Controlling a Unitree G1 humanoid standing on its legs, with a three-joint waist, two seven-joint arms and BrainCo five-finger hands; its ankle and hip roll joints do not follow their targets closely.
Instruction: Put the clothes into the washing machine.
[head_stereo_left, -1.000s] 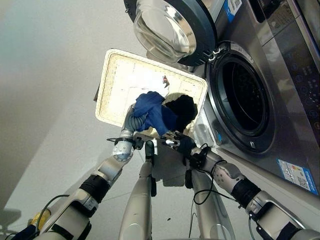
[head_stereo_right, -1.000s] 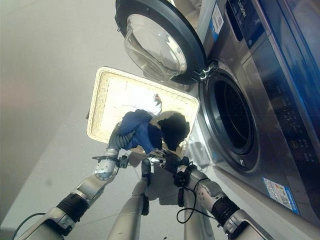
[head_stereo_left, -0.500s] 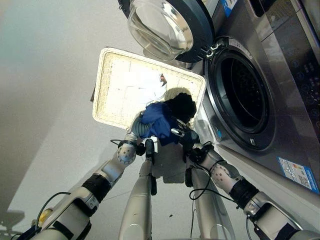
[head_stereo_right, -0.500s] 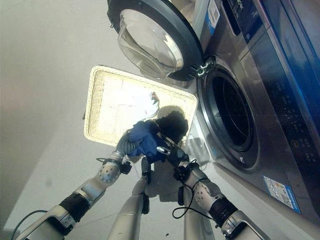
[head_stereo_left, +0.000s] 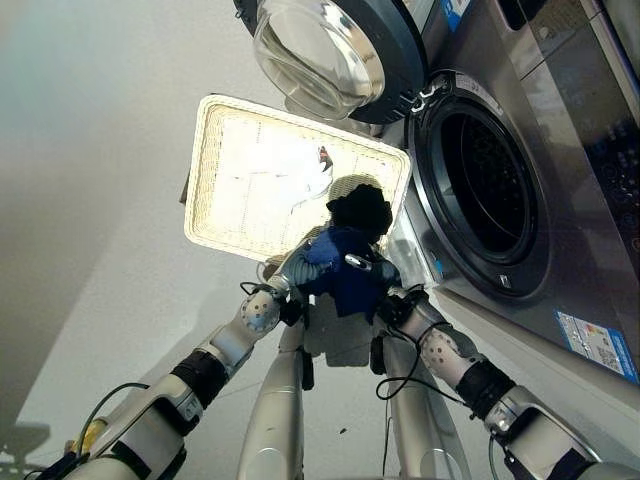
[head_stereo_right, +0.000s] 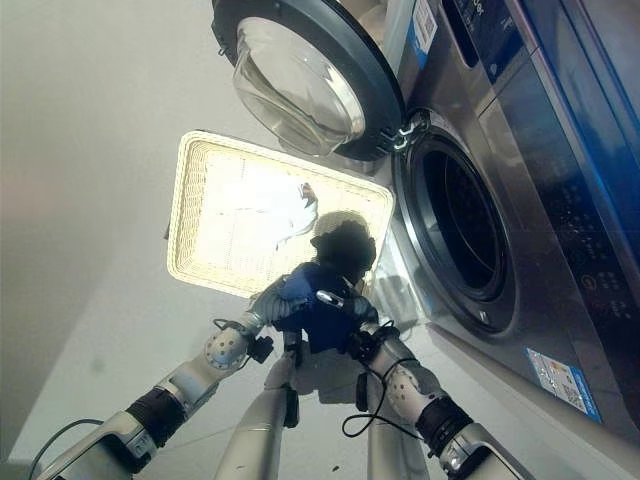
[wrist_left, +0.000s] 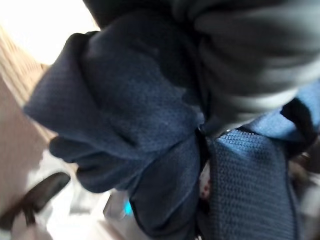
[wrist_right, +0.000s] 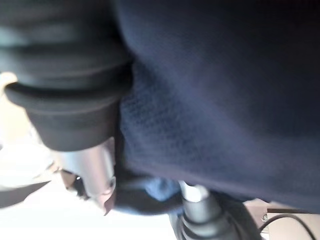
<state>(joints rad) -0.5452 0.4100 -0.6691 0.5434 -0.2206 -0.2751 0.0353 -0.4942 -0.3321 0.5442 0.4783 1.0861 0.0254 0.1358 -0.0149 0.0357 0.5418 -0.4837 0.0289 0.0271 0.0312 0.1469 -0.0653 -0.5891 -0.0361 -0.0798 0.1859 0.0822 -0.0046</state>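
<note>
**Blue garment lifted, drum off to the right**

Both robot hands had the blue garment (head_stereo_left: 345, 278) bunched between them, just clear of the basket (head_stereo_left: 215, 190) rim nearest the robot. The left robot hand (head_stereo_left: 297, 265) looked curled into the cloth; the right robot hand (head_stereo_left: 372, 272) probably too, though its fingers were mostly buried. The washing machine's open drum (head_stereo_left: 485, 185) lay right of the bundle, nearer the right arm.

Grey floor (head_stereo_left: 100, 200) carries a cream wicker basket (head_stereo_left: 215, 150), just beside the washing machine (head_stereo_left: 560, 200). Basket sits under the machine's open door (head_stereo_left: 330, 50), w/ white cloth (head_stereo_left: 300, 175) inside.
</note>
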